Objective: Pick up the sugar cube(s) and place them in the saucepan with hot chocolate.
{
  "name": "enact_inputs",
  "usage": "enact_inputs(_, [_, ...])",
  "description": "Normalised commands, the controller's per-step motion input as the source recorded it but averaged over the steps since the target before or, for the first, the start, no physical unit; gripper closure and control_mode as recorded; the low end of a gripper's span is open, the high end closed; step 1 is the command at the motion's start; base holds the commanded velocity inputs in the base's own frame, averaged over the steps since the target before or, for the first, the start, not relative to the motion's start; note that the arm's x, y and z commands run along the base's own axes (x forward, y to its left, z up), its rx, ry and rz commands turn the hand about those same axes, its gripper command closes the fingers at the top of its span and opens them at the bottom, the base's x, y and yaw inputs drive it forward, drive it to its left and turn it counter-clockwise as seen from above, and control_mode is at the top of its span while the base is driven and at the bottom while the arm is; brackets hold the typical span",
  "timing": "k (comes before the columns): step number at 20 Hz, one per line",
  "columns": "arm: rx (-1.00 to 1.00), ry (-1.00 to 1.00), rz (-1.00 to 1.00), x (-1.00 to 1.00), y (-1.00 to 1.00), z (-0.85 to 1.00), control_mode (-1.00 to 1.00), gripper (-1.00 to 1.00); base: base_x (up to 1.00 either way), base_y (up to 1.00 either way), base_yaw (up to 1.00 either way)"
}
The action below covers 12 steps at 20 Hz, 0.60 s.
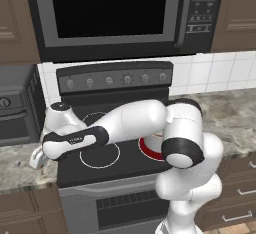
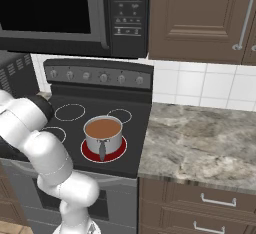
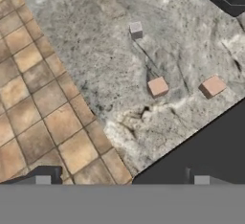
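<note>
The gripper (image 3: 122, 180) hangs above the table (image 3: 95, 41) left of the stove, fingers (image 3: 43, 180) spread wide and empty. Three sugar cubes (image 3: 157, 86) (image 3: 212, 85) lie apart below; the saucepan (image 2: 103, 134) waits on the red burner. Centre over one cube, descend straight, then close.

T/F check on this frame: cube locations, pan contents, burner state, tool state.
1. All three sugar cubes lie on the stone counter. True.
2. A sugar cube is held in the tool. False: the tool is open and empty, above the counter.
3. The saucepan holds brown liquid. True.
4. The saucepan sits on the counter beside the stove. False: it stands on a red-glowing burner of the stove.
5. The three cubes touch each other. False: they lie apart.
</note>
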Motion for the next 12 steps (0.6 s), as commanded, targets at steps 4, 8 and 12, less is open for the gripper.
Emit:
enact_inputs(4, [-0.11, -0.01, 0.00, 0.00, 0.00, 0.00, -1.00, -1.00, 0.00, 0.00, 0.00])
enact_inputs(8, [-0.11, 0.00, 0.00, 0.16, 0.00, -0.09, -1.00, -1.00, 0.00, 0.00, 0.00])
enact_inputs(12, [-0.05, 0.00, 0.00, 0.40, 0.00, -0.31, -1.00, -1.00, 0.00, 0.00, 0.00])
